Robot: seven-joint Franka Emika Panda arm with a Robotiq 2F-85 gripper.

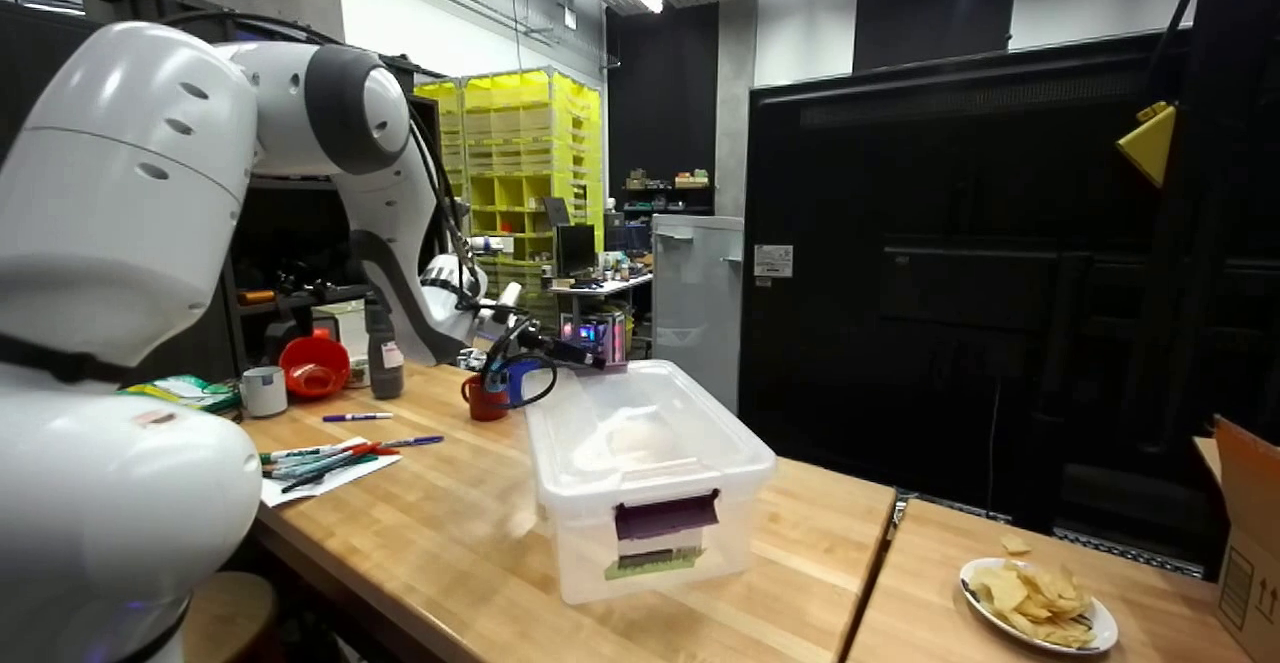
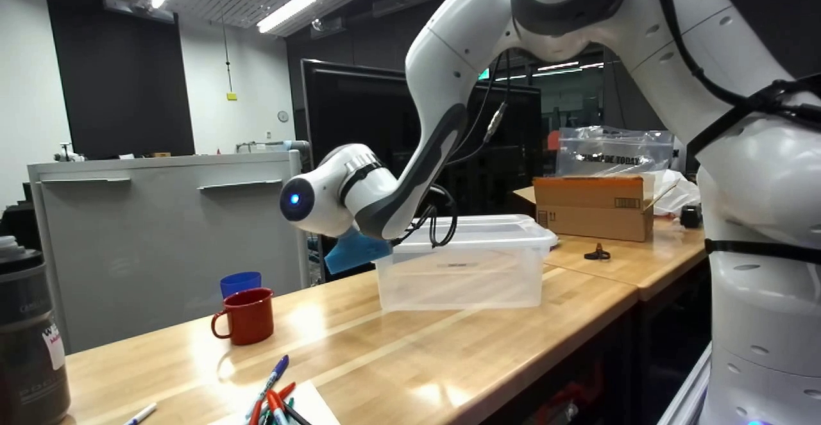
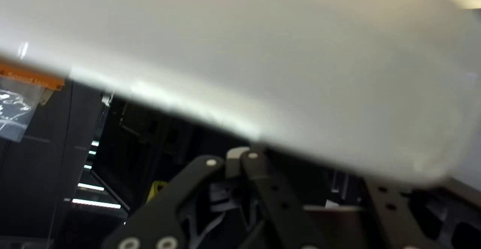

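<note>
A clear plastic box (image 1: 585, 548) with a translucent lid (image 1: 655, 418) stands on the wooden table. My gripper (image 1: 592, 355) reaches over its far end, close to the lid's edge. In an exterior view the hand mostly conceals the fingers, and a blue piece (image 2: 356, 250) shows beneath it. The pale blurred box (image 3: 225, 65) fills the top of the wrist view. Below its rim there, the gripper (image 3: 312, 164) stands partly open, its fingers (image 3: 263, 174) apart with dark background between. One tip meets the rim line; the other is hidden behind it. Contact cannot be judged.
Close to the hand are a red mug (image 2: 250, 316) and a blue cup (image 2: 240, 283). Pens (image 1: 325, 461) lie on white paper, near a dark bottle (image 1: 385, 363). Farther off are a cardboard box (image 2: 593, 210), scissors (image 2: 598, 254) and a plate of chips (image 1: 1040, 603).
</note>
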